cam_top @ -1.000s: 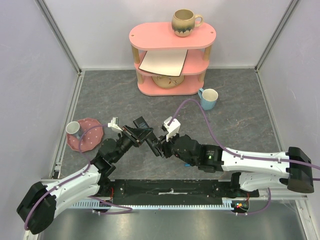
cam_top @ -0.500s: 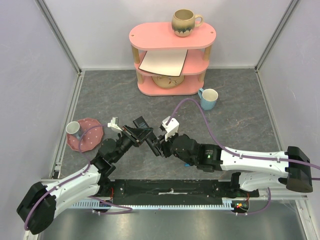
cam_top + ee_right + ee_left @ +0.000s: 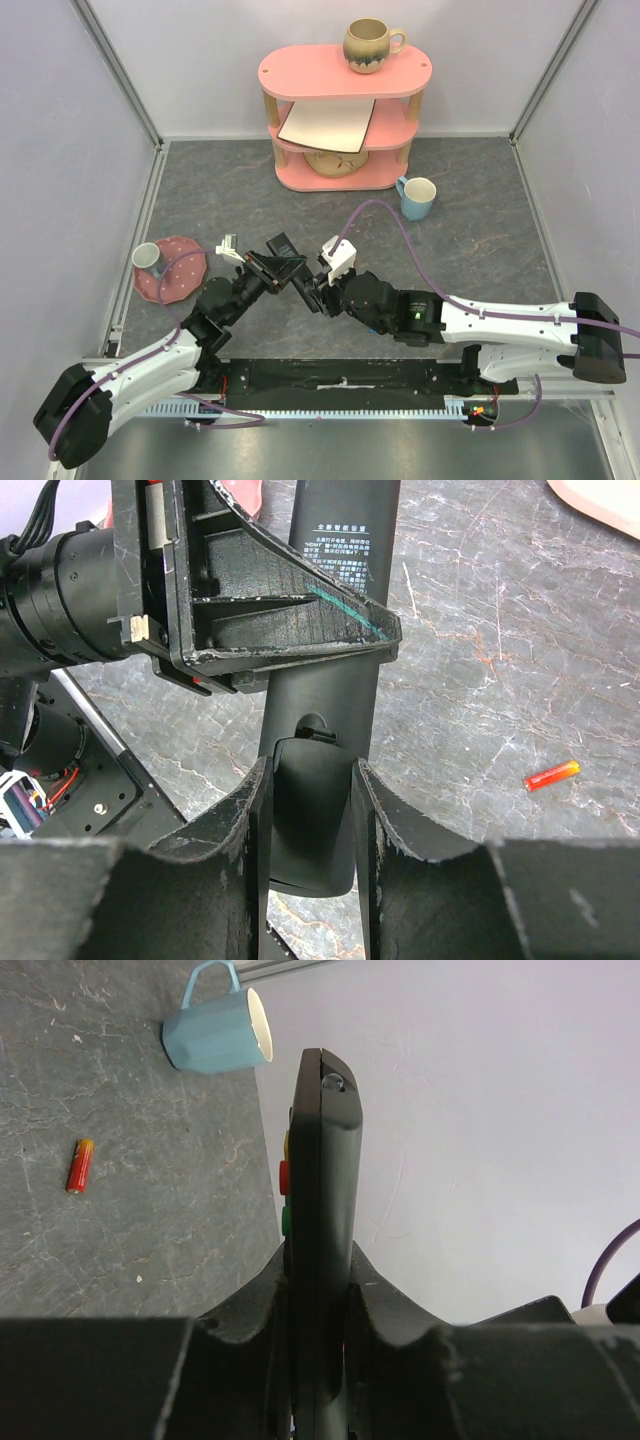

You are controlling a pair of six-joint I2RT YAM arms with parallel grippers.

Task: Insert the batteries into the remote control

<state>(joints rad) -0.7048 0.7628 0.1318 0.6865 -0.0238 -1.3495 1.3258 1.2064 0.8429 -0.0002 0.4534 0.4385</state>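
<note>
Shifted slightly leftward, the right claw [image 3: 312,780] is closed about the near end of the slim black plastic remote control [image 3: 322,1140], clamped edge-on by the left claw [image 3: 320,1270].

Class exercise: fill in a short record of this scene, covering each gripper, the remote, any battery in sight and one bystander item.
Left gripper: shut on the slim black rectangular remote control, seen edge-on by its wrist camera.
Right gripper: jaws either side of the remote's rear cover panel; firm grip unclear.
Battery: one small red cylinder cell with a yellow end, lying loose on the grey tabletop.
Bystander: light blue mug, upright on the table.
</note>
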